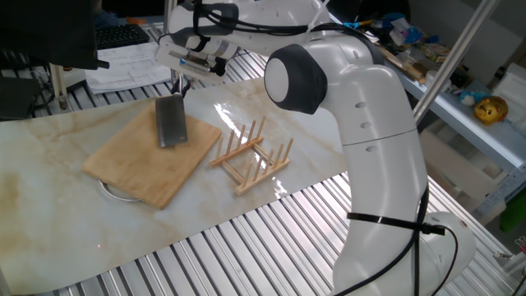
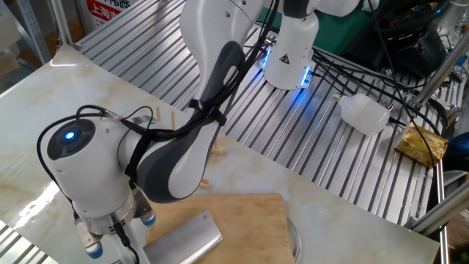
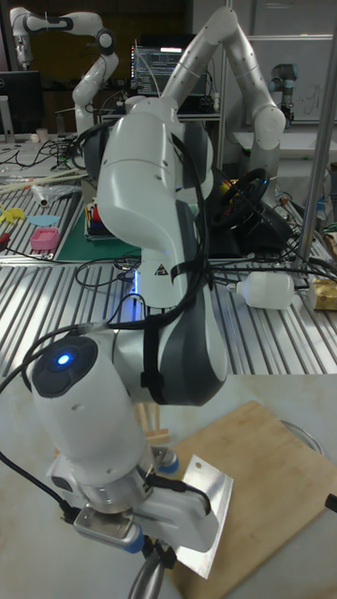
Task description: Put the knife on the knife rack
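Note:
The knife (image 1: 171, 122) is a cleaver with a broad grey blade. It hangs tilted over the far end of the bamboo cutting board (image 1: 136, 164), handle up. My gripper (image 1: 180, 83) is shut on the silver handle, which its fingers partly hide. The blade also shows in the other fixed view (image 2: 184, 241) and in the tall view (image 3: 207, 518), lifted off the board. The knife rack (image 1: 251, 155), light wood with upright pegs, stands to the right of the board with nothing on it. My arm hides most of the knife rack (image 2: 215, 150) in the other fixed view.
A round metal rim (image 1: 111, 191) pokes out from under the board's near corner. Papers (image 1: 123, 70) lie behind the board. A white light bulb and a yellow packet (image 2: 421, 144) lie on the slatted surface beyond the marble top.

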Controlling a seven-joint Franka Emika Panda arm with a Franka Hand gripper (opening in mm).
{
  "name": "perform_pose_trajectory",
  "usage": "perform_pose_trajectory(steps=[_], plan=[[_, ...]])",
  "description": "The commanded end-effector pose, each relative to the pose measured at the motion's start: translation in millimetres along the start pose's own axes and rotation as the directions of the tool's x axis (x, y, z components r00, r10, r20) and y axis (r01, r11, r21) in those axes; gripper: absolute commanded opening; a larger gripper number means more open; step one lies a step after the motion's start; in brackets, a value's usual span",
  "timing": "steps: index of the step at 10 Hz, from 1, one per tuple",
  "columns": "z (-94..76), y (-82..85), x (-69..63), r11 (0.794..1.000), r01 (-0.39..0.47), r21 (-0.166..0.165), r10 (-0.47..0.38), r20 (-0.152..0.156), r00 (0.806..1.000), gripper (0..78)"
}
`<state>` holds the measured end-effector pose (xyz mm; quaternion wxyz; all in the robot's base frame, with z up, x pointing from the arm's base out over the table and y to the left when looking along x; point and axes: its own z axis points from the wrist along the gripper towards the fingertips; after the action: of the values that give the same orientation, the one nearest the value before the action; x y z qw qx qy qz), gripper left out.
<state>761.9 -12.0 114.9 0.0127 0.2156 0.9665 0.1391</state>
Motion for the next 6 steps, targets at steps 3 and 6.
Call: perform_pose_trajectory(steps=[3, 6], plan=[[-24.9, 0.7, 15.0, 1.000, -0.003, 0.030, 0.003, -0.009, 1.000, 1.2], [-34.9, -1.2, 24.1, 0.998, 0.010, 0.067, -0.010, -0.010, 1.000, 1.2]])
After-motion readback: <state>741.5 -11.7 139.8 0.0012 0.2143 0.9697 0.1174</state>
